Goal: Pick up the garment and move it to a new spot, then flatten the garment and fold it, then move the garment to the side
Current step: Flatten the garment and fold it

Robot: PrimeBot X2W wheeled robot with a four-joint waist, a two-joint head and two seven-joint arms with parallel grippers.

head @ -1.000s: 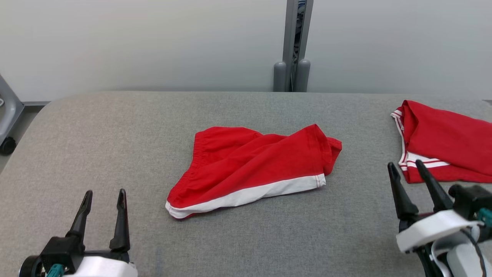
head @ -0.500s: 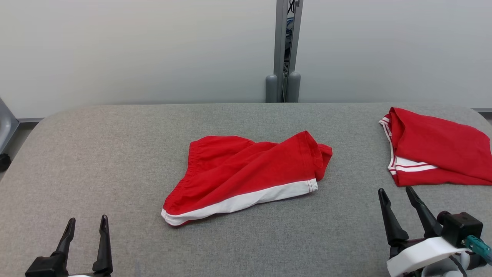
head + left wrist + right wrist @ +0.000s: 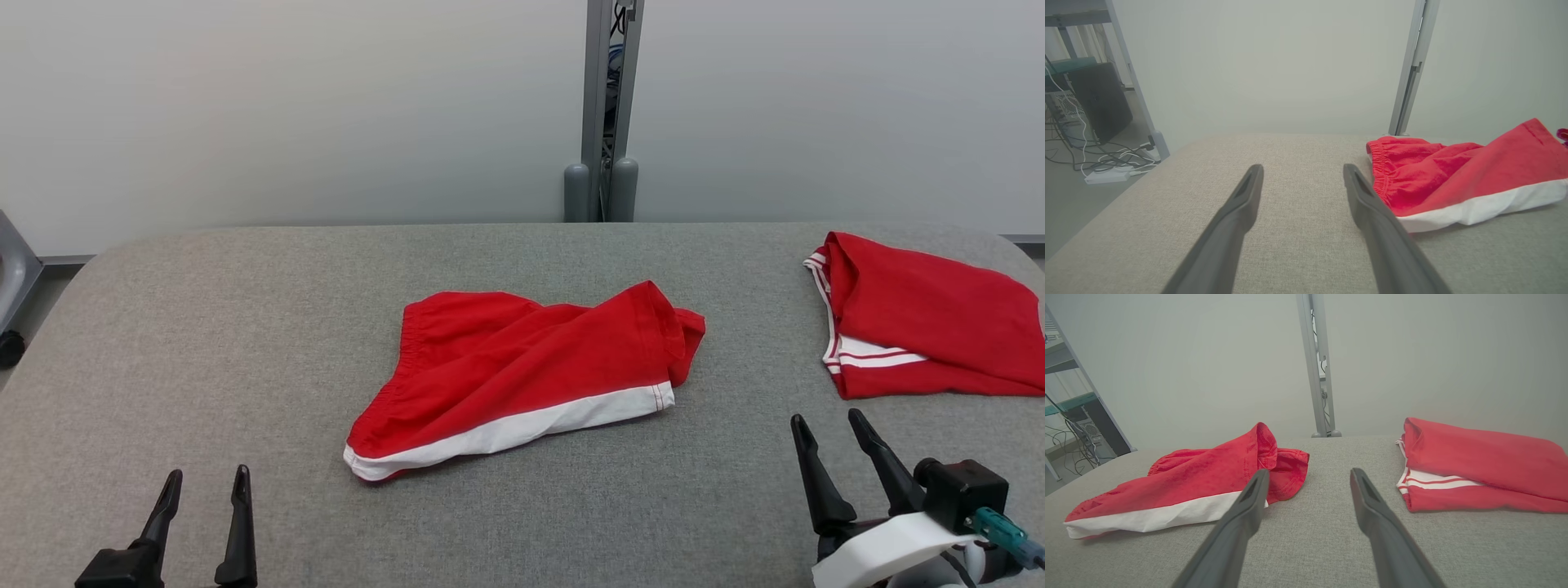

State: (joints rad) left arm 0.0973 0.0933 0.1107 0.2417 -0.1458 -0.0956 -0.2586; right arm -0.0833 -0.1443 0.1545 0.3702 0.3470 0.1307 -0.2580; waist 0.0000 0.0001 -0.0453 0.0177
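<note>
Crumpled red shorts with a white band (image 3: pixel 522 376) lie in the middle of the grey table (image 3: pixel 245 327); they also appear in the left wrist view (image 3: pixel 1453 183) and the right wrist view (image 3: pixel 1200 482). My left gripper (image 3: pixel 204 482) is open at the lower left, well short of the shorts, nothing between its fingers (image 3: pixel 1241 204). My right gripper (image 3: pixel 829 425) is open at the lower right, its fingers (image 3: pixel 1372 502) pointing at bare table between the shorts and a second garment.
A folded red garment with white stripes (image 3: pixel 922 327) lies at the table's right end, also in the right wrist view (image 3: pixel 1478 465). A grey post (image 3: pixel 604 114) stands behind the table against a pale wall. Cables and equipment (image 3: pixel 1090 122) sit on the floor left.
The head camera has tilted and shifted, so the whole scene sits lower. Both grippers have drawn back toward the near edge, still open. The shorts have not moved on the table.
</note>
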